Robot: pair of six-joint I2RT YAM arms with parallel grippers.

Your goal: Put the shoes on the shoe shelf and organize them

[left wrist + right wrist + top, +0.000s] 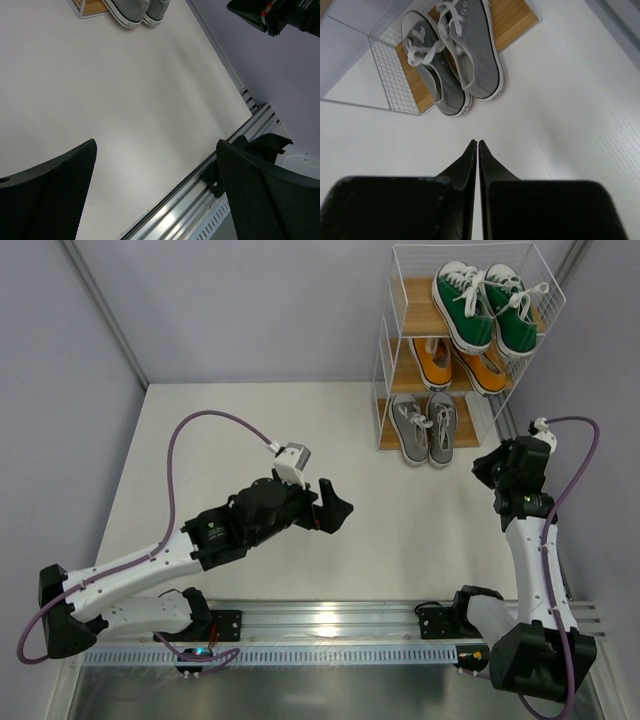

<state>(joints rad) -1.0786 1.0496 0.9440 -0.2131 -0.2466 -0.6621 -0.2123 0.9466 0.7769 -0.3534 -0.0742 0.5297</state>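
The grey shoes sit on the shelf's bottom board, lengthwise toward the right claw, which is pinched together and empty just before them. The left claw gapes wide, farther off.

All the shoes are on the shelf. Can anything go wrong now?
The grey shoes poke out past the bottom board, and the shut right fingers point straight at them; a forward move could shove them crooked. The green shoes seem to overhang the top of the shelf, so a bump might tip them off.
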